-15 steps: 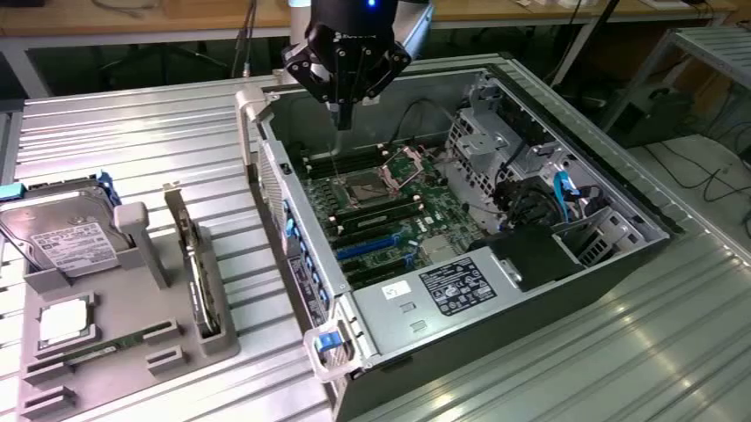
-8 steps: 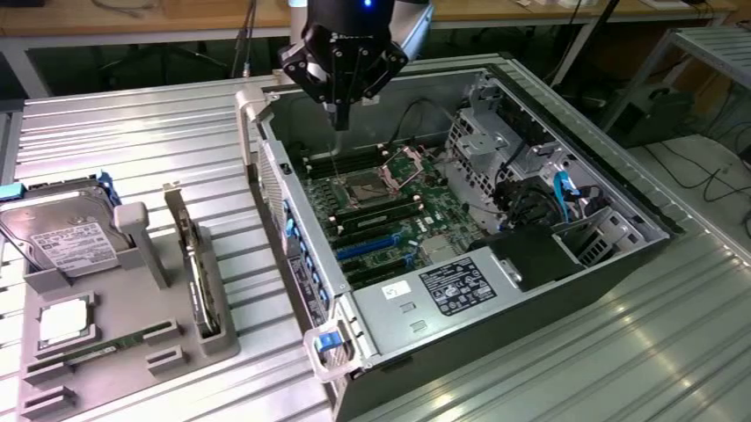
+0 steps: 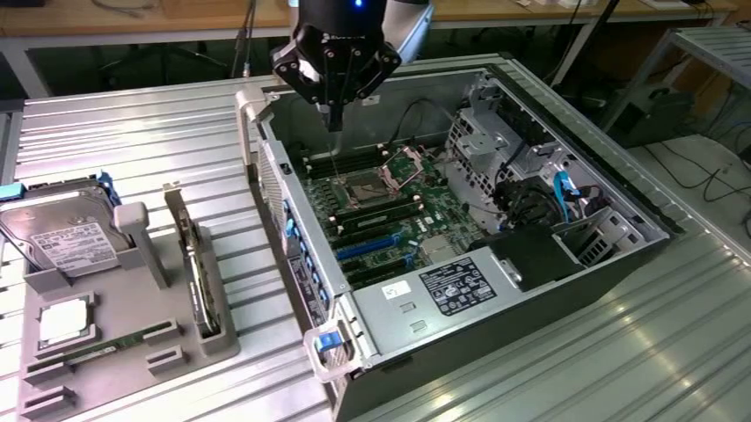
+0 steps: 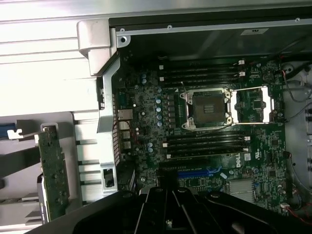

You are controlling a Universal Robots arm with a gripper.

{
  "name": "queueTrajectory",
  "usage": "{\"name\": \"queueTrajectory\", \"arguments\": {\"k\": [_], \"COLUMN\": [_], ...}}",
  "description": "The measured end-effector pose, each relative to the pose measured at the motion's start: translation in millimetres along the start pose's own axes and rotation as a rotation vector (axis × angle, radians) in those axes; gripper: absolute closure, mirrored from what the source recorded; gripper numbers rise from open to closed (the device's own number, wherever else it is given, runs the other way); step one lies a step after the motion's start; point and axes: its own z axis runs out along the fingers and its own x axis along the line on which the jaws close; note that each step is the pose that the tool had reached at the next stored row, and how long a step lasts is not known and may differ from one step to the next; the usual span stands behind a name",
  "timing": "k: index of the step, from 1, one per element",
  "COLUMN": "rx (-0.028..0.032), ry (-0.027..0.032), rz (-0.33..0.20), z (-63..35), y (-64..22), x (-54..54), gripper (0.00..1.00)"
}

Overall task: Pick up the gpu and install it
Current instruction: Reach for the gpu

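The gpu (image 3: pixel 197 272) is a thin dark card with a metal end bracket. It stands on edge in a slot of the grey holder (image 3: pixel 129 374) at the exterior view's left, beside the open computer case (image 3: pixel 586 290). In the wrist view the gpu (image 4: pixel 52 178) shows its green board face, just outside the case wall. My gripper (image 3: pixel 334 121) hangs above the case's far left corner, over the motherboard (image 4: pixel 146 122). It is shut with nothing between its fingers and stands well apart from the gpu. The gripper (image 4: pixel 168 207) appears dark in the wrist view.
The holder also carries a silver hard drive (image 3: pixel 65 233), a processor (image 3: pixel 65 321) and a green memory stick (image 3: pixel 105 345). Inside the case are an open processor socket (image 4: pixel 207 109), blue card slots (image 3: pixel 369 248), drive cages and cables (image 3: pixel 551 198). Ribbed metal tabletop (image 3: pixel 634 369) surrounds everything.
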Motion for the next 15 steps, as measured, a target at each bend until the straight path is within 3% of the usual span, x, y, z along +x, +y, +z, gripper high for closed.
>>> {"name": "queueTrajectory", "arguments": {"k": [15], "rx": [0.0000], "ry": [0.0000], "rz": [0.000], "z": [-0.2], "y": [-0.6], "x": [8.4], "gripper": [0.89]}}
